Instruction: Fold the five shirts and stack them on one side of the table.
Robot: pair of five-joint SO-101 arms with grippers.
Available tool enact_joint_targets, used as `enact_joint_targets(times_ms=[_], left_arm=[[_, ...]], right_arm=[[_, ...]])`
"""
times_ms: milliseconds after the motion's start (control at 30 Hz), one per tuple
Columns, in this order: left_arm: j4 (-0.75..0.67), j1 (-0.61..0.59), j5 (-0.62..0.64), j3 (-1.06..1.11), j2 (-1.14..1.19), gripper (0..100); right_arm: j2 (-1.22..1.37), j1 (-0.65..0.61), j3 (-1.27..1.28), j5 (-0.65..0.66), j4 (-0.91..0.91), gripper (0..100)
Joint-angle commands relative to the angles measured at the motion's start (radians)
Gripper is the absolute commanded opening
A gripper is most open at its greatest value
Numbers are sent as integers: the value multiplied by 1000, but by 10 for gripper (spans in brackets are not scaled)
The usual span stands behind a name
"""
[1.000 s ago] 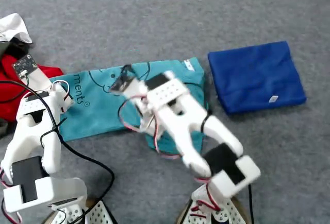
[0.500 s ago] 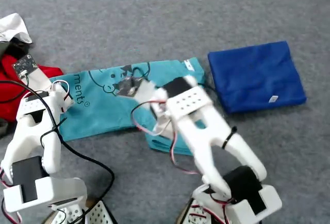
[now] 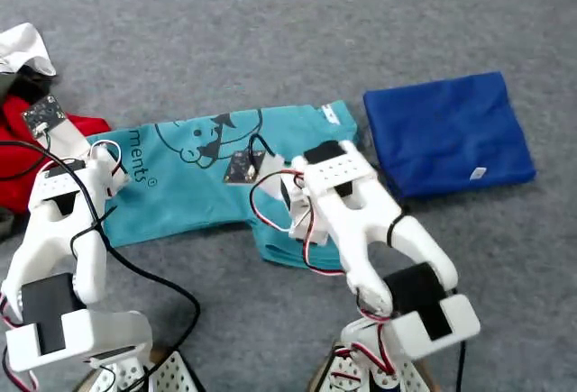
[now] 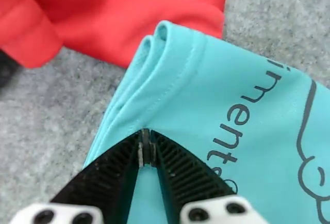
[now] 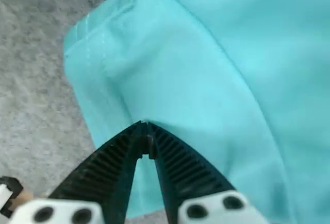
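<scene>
Teal shirt (image 3: pixel 180 194) spans lengthwise from left gripper (image 4: pixel 146 152), jaws clamped on its end fold, to right gripper (image 5: pixel 144 144), jaws together, seemingly on cloth, at its opposite corner.

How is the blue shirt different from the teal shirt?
The blue shirt is folded into a neat square; the teal shirt lies long, only partly folded. The blue shirt has no drawing; the teal shirt has one, with letters. Nothing touches the blue shirt; the left end effector and right end effector pinch the teal shirt. Both lie on the table.
</scene>
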Motion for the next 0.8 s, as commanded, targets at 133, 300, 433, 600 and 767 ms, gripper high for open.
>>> enact_joint_targets(times_ms=[133, 300, 433, 600, 767], left_arm=[[-15, 11, 2, -41, -4, 21], [-15, 11, 2, -41, -4, 21], [-15, 11, 2, -41, -4, 21], [-15, 11, 2, -41, -4, 21], [-15, 11, 2, -41, -4, 21]], right_arm=[[-22, 8, 61, 41, -18, 2], [-110, -30, 139, 41, -18, 2], [-130, -65, 179, 37, -35, 2], [-137, -59, 163, 32, -71, 3], [-137, -13, 87, 32, -64, 5]])
